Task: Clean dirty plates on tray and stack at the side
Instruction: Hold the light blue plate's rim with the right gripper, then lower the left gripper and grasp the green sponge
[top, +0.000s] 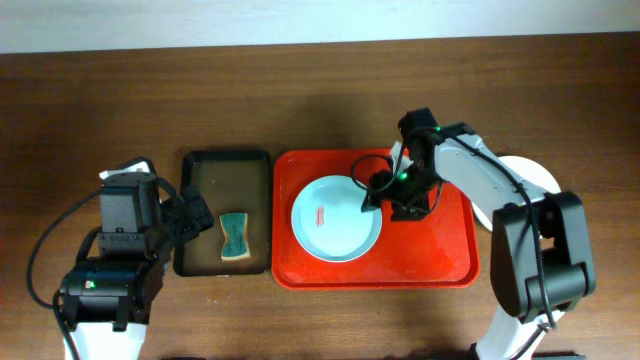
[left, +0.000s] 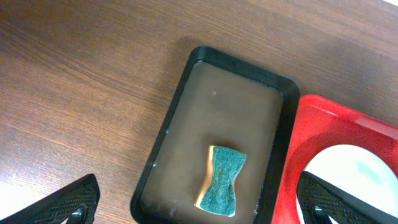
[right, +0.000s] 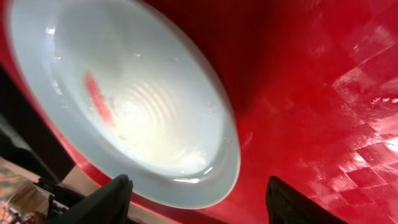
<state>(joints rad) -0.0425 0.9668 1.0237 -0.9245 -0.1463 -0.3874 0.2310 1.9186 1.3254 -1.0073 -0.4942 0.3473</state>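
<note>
- Closest to the right wrist lens: two black fingertips (right: 109, 202) of the right gripper (right: 202, 205), spread apart, clamped on nothing, straddling the near rim of a pale mint plate (right: 143, 106).
- Flat on the red tray (right: 323, 93), toward its left half, that plate. Carries a red smear (right: 96, 96) off centre, so not yet cleaned. Probably left lying flat to give a wiping stroke a firm base.
- From overhead, same gripper low at the plate's right edge. Likely stationed there to steady or pin the rim during scrubbing, though only a judgement.
- Beyond the tray's right end, on the bare table: a white plate (top: 535, 180), partly hidden under the right arm. Seemingly the side stack, kept clear of the tray and its mess. Number of plates there impossible to tell.
- Left gripper (top: 190, 218) wide open and empty, hanging near the left rim of the black-rimmed brown tray (left: 180, 93).
- Green-topped sponge (left: 221, 180) resting inside that brown tray toward its near end, framed between the open fingers in the left wrist view. Well placed for a straight drop and pinch.
- Next call, at a guess: close on the sponge, then carry it across to the smear.
- Risk: plate skating on the glossy tray if unpinned.
</note>
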